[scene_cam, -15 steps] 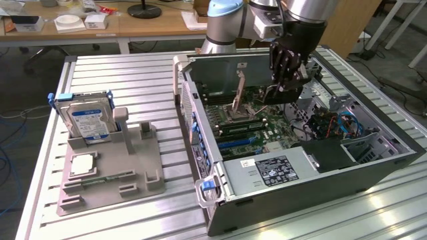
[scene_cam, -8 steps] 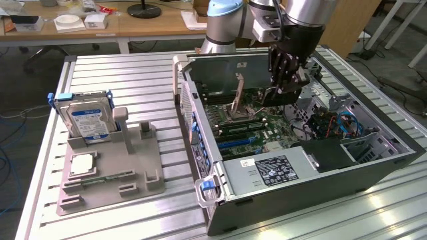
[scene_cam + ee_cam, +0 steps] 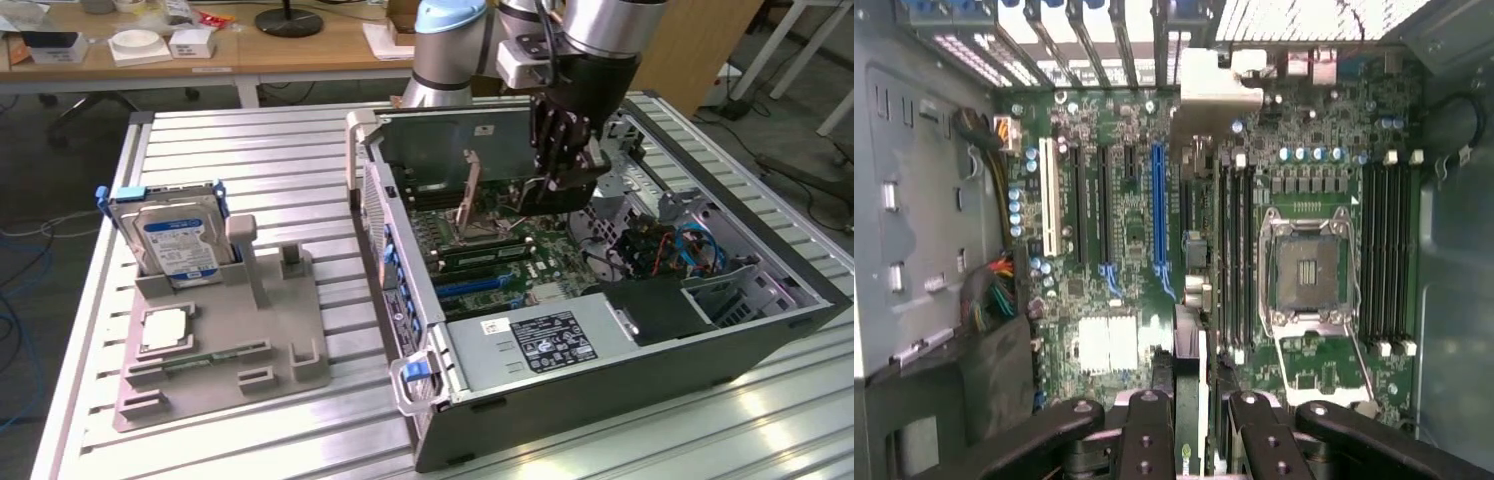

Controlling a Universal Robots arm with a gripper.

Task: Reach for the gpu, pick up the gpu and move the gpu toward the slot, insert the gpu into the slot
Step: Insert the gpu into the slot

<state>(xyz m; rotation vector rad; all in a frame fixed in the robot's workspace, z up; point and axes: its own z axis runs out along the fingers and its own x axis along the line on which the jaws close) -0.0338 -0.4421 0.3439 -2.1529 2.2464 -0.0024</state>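
The gpu (image 3: 554,194), a thin dark card, hangs inside the open computer case (image 3: 747,340) above the motherboard. My gripper (image 3: 558,165) is shut on it from above. In the wrist view the gpu (image 3: 1191,350) appears edge-on between my black fingers (image 3: 1147,430), with its pale bracket (image 3: 1219,85) at the far end near the case's rear openings. My gripper (image 3: 1199,425) holds it just beside the long blue slot (image 3: 1159,210), on the side toward the memory slots. The card's lower edge is hidden, so I cannot tell whether it touches the board.
At the exterior view's left, a grey fixture (image 3: 220,385) carries the blue-labelled hard drive (image 3: 180,245), a processor chip (image 3: 163,328) and a green memory stick (image 3: 200,357). Inside the case are the power supply (image 3: 547,340), the processor socket (image 3: 1306,265) and cable bundles (image 3: 999,290).
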